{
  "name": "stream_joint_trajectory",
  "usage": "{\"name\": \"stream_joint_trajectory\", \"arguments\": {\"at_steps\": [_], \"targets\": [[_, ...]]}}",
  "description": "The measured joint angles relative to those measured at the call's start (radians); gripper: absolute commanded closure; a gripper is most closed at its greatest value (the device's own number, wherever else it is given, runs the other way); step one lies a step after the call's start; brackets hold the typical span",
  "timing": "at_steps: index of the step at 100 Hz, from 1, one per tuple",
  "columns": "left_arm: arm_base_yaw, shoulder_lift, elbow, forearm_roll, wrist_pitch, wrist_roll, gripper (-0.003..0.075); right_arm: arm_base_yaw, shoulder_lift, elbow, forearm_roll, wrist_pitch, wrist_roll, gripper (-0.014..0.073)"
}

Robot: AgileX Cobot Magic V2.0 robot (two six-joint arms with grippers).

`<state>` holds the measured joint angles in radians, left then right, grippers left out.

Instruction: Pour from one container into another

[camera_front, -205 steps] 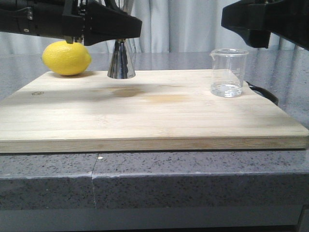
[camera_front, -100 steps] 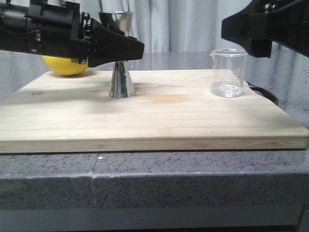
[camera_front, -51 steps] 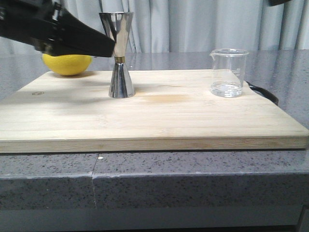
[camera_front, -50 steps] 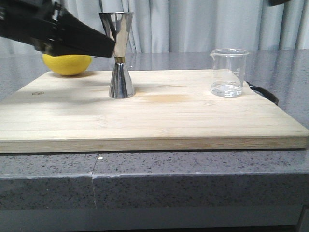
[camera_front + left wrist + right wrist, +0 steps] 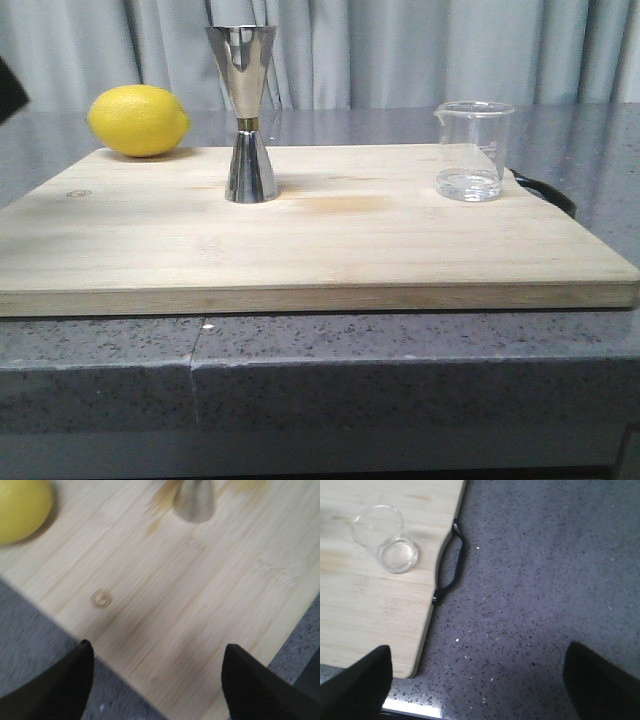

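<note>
Clear glass beaker (image 5: pixel 472 150), shiny metal cup (image 5: pixel 246 112), wooden board (image 5: pixel 320 230)

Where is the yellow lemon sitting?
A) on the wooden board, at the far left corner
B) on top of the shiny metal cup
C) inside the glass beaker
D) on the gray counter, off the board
A: the lemon rests on the wooden board at its far left corner, apart from the shiny metal cup and far from the glass beaker.

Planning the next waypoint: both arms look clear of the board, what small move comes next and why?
Probably keep drawing both arms back from the board: the cup is set down, the beaker stands untouched on the cutting board, some liquid inside, and the right gripper is open above the counter beside it.
</note>
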<state>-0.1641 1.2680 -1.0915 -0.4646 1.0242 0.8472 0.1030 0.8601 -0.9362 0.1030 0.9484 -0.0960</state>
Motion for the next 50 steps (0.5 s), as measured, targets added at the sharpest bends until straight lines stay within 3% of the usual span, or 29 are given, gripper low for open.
{"name": "stream_joint_trajectory", "arguments": {"at_steps": [18,50], "targets": [[0.0,-0.139,0.0,0.228,0.049,-0.372,0.0227,-0.004,-0.017,0.0,-0.004,0.026,0.023,-0.003],[0.0,-0.458,0.178,0.306,-0.047,-0.62,0.0229,-0.006,-0.173,0.066,-0.006,0.019,0.039,-0.003]]}}
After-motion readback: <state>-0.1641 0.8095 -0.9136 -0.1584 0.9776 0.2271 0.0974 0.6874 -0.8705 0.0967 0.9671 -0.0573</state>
